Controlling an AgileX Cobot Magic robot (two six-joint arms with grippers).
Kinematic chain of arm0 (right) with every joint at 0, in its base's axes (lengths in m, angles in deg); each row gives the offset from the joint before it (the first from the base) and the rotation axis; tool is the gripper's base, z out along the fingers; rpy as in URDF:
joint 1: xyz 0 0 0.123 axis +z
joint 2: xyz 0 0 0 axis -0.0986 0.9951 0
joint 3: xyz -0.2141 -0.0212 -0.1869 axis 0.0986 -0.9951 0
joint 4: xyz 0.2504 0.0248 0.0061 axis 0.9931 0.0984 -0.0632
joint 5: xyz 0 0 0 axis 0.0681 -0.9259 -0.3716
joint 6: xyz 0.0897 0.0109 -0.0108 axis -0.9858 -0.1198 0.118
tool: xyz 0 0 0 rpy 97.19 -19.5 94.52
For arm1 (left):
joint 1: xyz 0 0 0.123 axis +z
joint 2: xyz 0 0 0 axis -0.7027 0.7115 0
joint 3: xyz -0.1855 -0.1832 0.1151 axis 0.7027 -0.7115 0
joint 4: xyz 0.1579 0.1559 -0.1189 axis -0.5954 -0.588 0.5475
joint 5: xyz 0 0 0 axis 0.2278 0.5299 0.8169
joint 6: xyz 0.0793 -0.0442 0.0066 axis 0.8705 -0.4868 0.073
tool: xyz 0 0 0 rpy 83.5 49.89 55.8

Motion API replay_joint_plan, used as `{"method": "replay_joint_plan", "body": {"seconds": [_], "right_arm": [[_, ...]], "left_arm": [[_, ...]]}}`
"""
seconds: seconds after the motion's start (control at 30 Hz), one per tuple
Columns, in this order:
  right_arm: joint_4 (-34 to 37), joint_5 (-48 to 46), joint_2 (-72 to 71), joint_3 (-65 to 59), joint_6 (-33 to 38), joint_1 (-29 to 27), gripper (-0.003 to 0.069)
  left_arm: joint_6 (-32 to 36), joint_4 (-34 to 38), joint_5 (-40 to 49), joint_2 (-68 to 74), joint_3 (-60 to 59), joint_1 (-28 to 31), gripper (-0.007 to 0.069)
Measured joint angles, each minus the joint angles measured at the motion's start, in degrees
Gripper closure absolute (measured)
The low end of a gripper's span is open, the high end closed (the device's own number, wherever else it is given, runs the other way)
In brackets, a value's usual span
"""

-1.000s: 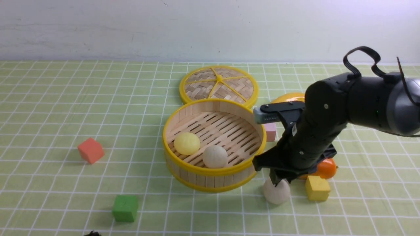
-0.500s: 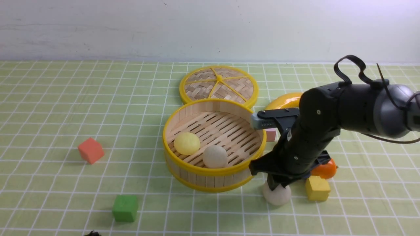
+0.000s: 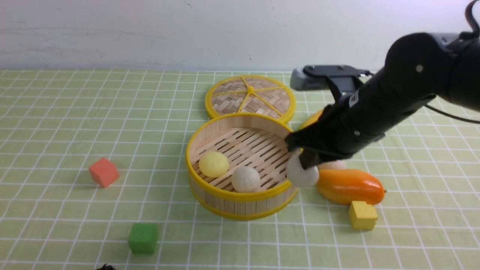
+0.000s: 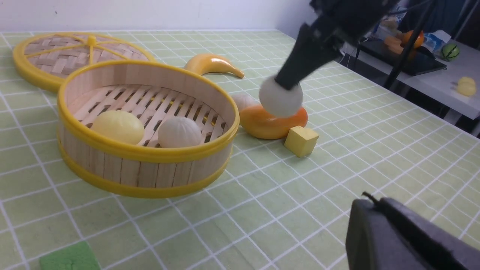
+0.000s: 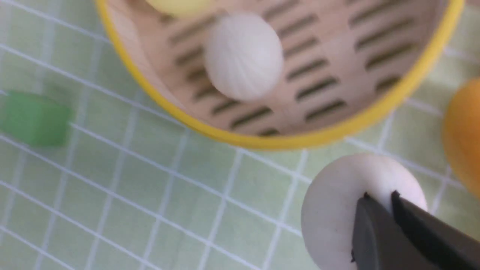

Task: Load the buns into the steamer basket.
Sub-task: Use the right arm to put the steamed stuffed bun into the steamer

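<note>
Right tool (image 3: 305, 162) carrying a white bun (image 3: 302, 176) in the air beside the steamer basket (image 3: 240, 207).
The right tool's fingers (image 5: 369, 225) are almost pressed together, pinching the top of the white bun. The bun hangs above the bench (image 3: 75, 112), just outside the basket's rim on the robot's right and about level with it, in front of the orange mango (image 3: 348, 185). Two buns lie on the basket's slatted floor: a smooth yellow bun (image 3: 213, 164) and, near it, a pleated bun (image 3: 245, 179) against the front wall. A fourth bun (image 4: 243, 100) rests on the bench just behind the mango, partly hidden by the right arm in the front view. The left tool (image 4: 393, 232) is raised at the near edge of the bench, well apart from the basket, its fingers pressed together on nothing.
</note>
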Motion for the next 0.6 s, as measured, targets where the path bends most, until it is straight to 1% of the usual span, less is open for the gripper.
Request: {"method": "replay_joint_plan", "body": {"seconds": [0.1, 0.2, 0.23, 0.33, 0.37, 0.47, 0.53, 0.57, 0.6], "right_arm": [[1.9, 4.1, 4.0, 3.1, 1.8, 0.0, 0.0648], [1.8, 6.8, 8.4, 5.1, 2.0, 0.0, 0.0648], [1.2, 8.1, 12.0, 6.5, 2.0, 0.0, 0.0646], [0.4, 9.2, 15.3, 8.3, 2.0, 0.0, 0.064], [-0.6, 9.6, 17.7, 10.0, 2.0, -0.1, 0.0627], [-2.3, 9.7, 19.2, 10.9, 2.0, -0.1, 0.0596], [-3.0, 9.8, 19.6, 11.0, 2.0, -0.1, 0.0547], [-3.0, 9.8, 19.6, 11.0, 2.0, -0.1, 0.0535], [-3.1, 9.8, 19.6, 11.0, 2.0, -0.1, 0.0492]], "left_arm": [[0.0, 0.0, 0.0, 0.0, 0.0, 0.0, 0.0627], [0.0, 0.0, 0.0, 0.0, 0.0, 0.0, 0.0627], [0.0, 0.0, 0.0, 0.0, 0.0, 0.0, 0.0624], [0.0, 0.0, 0.0, 0.0, 0.0, 0.0, 0.0624], [0.0, 0.0, 0.0, 0.0, 0.0, 0.0, 0.0622], [0.0, 0.0, 0.0, 0.0, 0.0, 0.0, 0.062], [0.0, 0.0, 0.0, 0.0, 0.0, 0.0, 0.0618], [0.0, 0.0, 0.0, 0.0, 0.0, 0.0, 0.0617], [0.0, 0.0, 0.0, 0.0, 0.0, 0.0, 0.0617]]}}
